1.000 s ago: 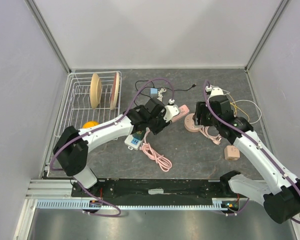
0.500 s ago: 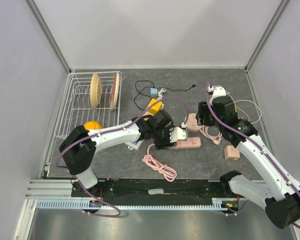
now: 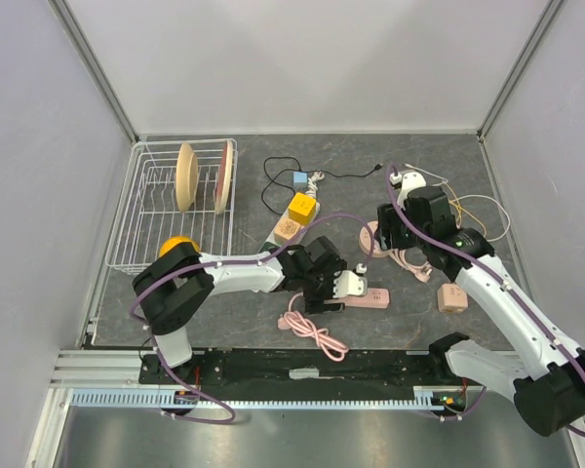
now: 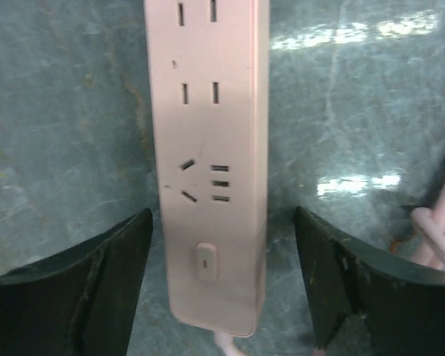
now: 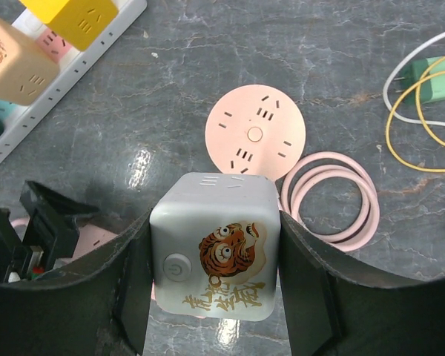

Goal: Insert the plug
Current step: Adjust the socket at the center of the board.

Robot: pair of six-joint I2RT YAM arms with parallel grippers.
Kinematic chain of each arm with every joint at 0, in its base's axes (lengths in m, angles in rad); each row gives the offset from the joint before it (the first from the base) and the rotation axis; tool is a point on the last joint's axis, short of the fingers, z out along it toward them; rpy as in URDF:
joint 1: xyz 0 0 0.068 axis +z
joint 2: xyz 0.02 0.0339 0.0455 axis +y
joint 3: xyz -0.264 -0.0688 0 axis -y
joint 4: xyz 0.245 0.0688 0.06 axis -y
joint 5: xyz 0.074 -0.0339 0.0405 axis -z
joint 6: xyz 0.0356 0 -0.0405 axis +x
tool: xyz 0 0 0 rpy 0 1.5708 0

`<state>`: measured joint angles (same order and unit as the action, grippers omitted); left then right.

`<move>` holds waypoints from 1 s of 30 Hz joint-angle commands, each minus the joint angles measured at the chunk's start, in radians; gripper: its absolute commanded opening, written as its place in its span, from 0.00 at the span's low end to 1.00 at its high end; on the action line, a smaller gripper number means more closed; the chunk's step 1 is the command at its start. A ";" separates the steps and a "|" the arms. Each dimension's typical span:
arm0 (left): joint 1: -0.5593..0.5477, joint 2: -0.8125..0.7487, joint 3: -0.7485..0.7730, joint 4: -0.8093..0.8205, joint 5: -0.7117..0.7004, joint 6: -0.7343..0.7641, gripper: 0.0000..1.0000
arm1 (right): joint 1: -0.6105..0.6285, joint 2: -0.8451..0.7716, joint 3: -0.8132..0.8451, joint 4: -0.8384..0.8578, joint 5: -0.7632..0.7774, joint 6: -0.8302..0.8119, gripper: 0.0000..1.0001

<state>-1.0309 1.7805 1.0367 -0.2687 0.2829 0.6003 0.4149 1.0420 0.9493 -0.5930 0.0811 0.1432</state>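
Nearest me, a loose pink cord (image 3: 310, 327) is lying coiled on the dark stone-patterned surface (image 3: 409, 322). Just beyond it, the left end effector (image 4: 222, 215) is straddling the switch end of the long pale pink plastic power strip (image 4: 208, 111). Its jaws are spread wide, and the strip is lying flat between them with its sockets facing up.

A second ago this strip was being carried near the middle of the surface. It is now resting closer to the arm bases, so I am judging the socket side as set down and ready.

Further back, the right end effector (image 5: 213, 222) is gripping the white cube-shaped adapter with a tiger print (image 5: 215, 259) above a round pink socket disc (image 5: 255, 133); it has barely shifted. I am taking that cube as the plug, well apart from the strip. Insertion is not yet begun.
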 commanded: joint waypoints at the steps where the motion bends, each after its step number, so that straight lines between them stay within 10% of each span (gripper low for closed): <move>1: -0.006 -0.029 -0.058 0.164 -0.066 -0.020 0.87 | -0.002 0.006 0.000 0.024 -0.063 -0.034 0.00; 13: -0.089 -0.371 -0.095 0.093 -0.281 -0.642 0.87 | 0.001 0.046 0.003 0.024 -0.228 -0.086 0.00; 21: -0.098 -0.316 -0.064 -0.187 -0.421 -0.982 0.63 | 0.010 0.070 0.003 0.039 -0.283 -0.085 0.00; 30: -0.107 -0.231 -0.026 -0.378 -0.459 -1.191 0.61 | 0.033 0.102 0.008 0.042 -0.293 -0.091 0.00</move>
<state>-1.1309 1.5204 0.9703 -0.5518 -0.1345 -0.4377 0.4343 1.1351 0.9466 -0.5987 -0.1875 0.0696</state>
